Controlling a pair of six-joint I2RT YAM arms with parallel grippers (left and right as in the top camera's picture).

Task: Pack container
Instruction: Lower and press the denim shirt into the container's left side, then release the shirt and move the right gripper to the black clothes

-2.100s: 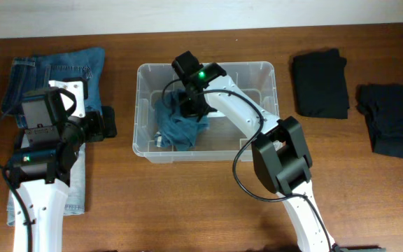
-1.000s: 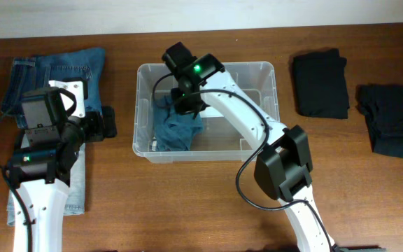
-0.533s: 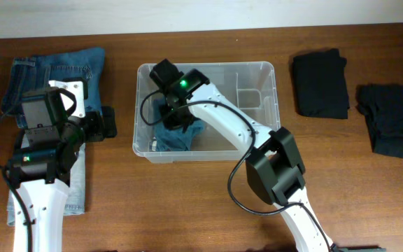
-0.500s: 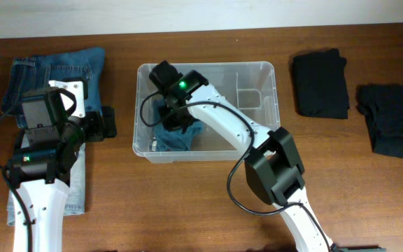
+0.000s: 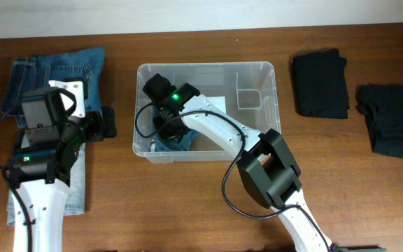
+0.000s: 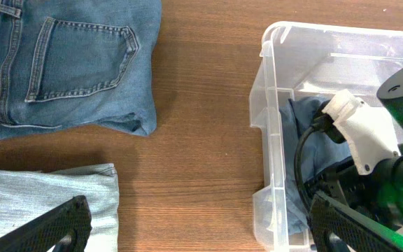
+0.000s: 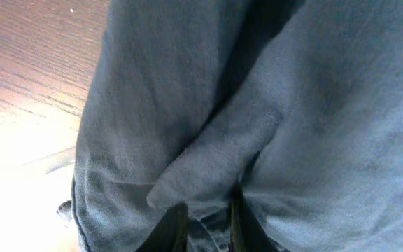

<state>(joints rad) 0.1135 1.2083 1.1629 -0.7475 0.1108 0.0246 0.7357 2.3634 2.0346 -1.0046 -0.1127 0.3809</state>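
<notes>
The brown table (image 5: pixel 201 210) fills the view from above. The container (image 5: pixel 208 66) is a clear box. It sits in the middle of the table, a bit toward 12 o'clock. It has a white patch (image 5: pixel 214 103) on its floor.

Dark blue jeans (image 5: pixel 54 70) lie at 9 o'clock from the container. Lighter jeans (image 5: pixel 75 192) lie at 8 o'clock, and the left arm covers most of them. Two black folded piles (image 5: pixel 319 84) (image 5: pixel 392 117) lie at 3 o'clock, one close beside the box, the other well apart from it.

A blue cloth (image 5: pixel 177 143) lies inside the container, in the corner at 8 o'clock. The right arm reaches down over it, so from above only a small bit of the cloth shows.

The right pincer (image 7: pixel 205 220) is down in that same corner, with the box walls around it. From above the arm hides its fingers. The right wrist camera shows the two fingers close together with a fold of the blue cloth between them, so it is pinching the cloth. The picture's bottom edge cuts the fingers off, and the cloth fills almost all of that view.

The left pincer (image 6: pixel 198 206) is spread wide and holds nothing. It hangs over bare table, just outside the container's wall at 9 o'clock, between the jeans and the box. Its camera shows the jeans, bare table and the near part of the box.
</notes>
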